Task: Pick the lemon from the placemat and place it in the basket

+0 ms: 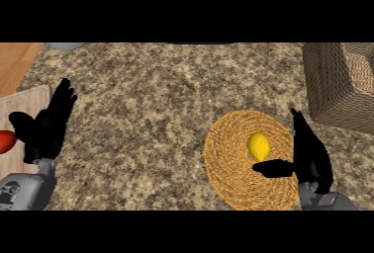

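A yellow lemon (257, 145) lies on the round woven placemat (235, 173) at the lower right of the head view. My right hand (309, 150) stands just right of the lemon, fingers straight and pointing away from me, thumb stretched out below the fruit; it is open and not curled round it. The woven basket (337, 86) sits at the upper right, beyond that hand. At the left edge my left hand (45, 126) rests open, fingers up.
A wooden cutting board (22, 106) lies under the left hand, with a red fruit (6, 141) at the left edge. A grey bowl (67, 46) shows at the top left. Speckled stone counter spans the middle.
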### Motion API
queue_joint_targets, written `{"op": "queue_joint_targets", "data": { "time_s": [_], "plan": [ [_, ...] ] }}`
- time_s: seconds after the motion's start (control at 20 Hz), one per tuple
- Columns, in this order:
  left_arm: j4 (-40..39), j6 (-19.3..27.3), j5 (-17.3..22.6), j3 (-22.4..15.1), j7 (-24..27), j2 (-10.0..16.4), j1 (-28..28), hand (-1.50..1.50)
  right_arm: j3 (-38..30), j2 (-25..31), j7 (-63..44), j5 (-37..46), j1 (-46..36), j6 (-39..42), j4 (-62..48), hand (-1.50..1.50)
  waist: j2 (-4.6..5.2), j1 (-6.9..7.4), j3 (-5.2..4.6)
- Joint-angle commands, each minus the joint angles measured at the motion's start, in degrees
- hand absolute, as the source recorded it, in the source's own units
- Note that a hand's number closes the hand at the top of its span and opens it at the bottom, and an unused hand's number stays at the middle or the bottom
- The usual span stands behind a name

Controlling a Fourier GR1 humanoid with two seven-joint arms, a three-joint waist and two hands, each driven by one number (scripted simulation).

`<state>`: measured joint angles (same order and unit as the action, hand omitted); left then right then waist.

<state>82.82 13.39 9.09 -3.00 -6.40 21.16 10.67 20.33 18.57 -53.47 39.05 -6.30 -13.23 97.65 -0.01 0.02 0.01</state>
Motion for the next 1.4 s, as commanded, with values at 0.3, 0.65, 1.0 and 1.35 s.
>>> {"op": "queue_joint_targets", "data": {
  "time_s": [0.3, 0.65, 1.0, 1.35],
  "plan": [
    [2.04, -3.14, -3.33, 3.18, -2.18, -2.73, -0.56, 0.00, -1.05, -7.07, 7.19, 6.09, 5.14, -2.76, -2.89, -1.50, -0.01, -0.03, 0.00],
    [1.28, -6.36, -3.91, 6.25, -0.85, -3.33, -1.40, 0.00, -1.05, -11.47, 4.65, 11.36, 3.97, -1.27, -4.58, -1.50, -0.01, 0.00, -0.01],
    [4.85, -3.77, -7.54, 4.95, -3.94, -6.76, -1.15, 0.00, -5.66, -13.37, 7.80, 11.49, -0.87, -0.91, -13.99, -1.50, 0.01, 0.15, 0.00],
    [3.19, -7.40, -7.64, 7.82, -2.58, -7.09, -0.94, 0.00, -10.41, -12.55, 12.21, 10.29, -1.36, 1.60, -16.17, -1.50, 0.01, 0.02, -0.01]
  ]
}}
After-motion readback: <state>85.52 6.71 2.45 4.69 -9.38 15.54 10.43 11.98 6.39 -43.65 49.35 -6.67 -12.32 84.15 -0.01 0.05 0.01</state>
